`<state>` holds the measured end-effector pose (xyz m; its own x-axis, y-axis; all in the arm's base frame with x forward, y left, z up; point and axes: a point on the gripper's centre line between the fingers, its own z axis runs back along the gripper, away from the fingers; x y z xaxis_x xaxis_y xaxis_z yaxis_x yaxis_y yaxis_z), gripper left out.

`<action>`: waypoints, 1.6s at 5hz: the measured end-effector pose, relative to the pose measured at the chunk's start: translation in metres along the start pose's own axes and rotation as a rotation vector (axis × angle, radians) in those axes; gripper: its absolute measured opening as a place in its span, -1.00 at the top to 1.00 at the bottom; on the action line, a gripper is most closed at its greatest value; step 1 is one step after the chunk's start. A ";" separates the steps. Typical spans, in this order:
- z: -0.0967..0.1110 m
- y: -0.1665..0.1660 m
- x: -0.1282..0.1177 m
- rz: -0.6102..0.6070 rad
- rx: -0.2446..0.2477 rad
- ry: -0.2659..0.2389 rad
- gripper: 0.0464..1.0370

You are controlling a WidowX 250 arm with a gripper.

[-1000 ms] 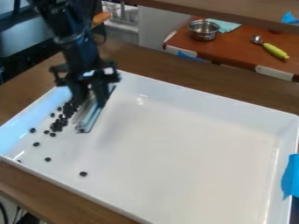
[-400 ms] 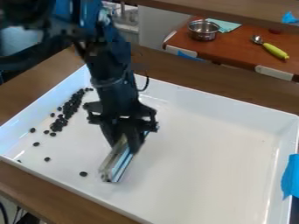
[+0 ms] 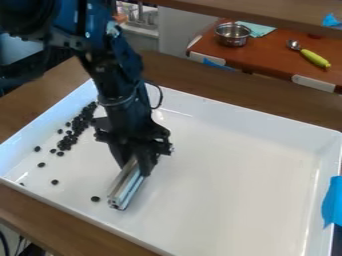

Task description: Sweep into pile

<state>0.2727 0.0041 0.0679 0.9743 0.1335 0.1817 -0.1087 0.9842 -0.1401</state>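
The gripper point(image 3: 136, 167) hangs over the left-centre of the white tray, shut on a silvery metal bar point(image 3: 125, 186). The bar slants toward the tray's front, its near end low over or on the tray floor; which of these I cannot tell. Just left of that end lies a single dark bean point(image 3: 95, 199), apart from the bar. Most of the dark beans point(image 3: 75, 125) form an elongated cluster along the tray's left side, behind and left of the gripper. Several loose ones point(image 3: 41, 164) are scattered between the cluster and the front left corner.
The white tray point(image 3: 267, 120) has raised walls, with blue tape point(image 3: 332, 202) on its right one. It stands on a brown wooden table point(image 3: 194, 80). Behind are a metal pot point(image 3: 233, 34) and a spoon with a green handle point(image 3: 314, 58) on a reddish-brown surface.
From beside the bean cluster, the gripper has come toward the front and right with the bar, then moved slightly left toward the single bean. The beans in view look much the same.
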 end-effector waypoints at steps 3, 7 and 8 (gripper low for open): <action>-0.004 0.038 -0.004 -0.009 0.060 0.039 0.34; 0.007 0.101 0.006 -0.132 0.206 0.055 0.34; 0.008 0.109 0.009 -0.162 0.247 0.054 0.34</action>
<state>0.2682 0.1140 0.0618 0.9912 -0.0275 0.1298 0.0107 0.9917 0.1284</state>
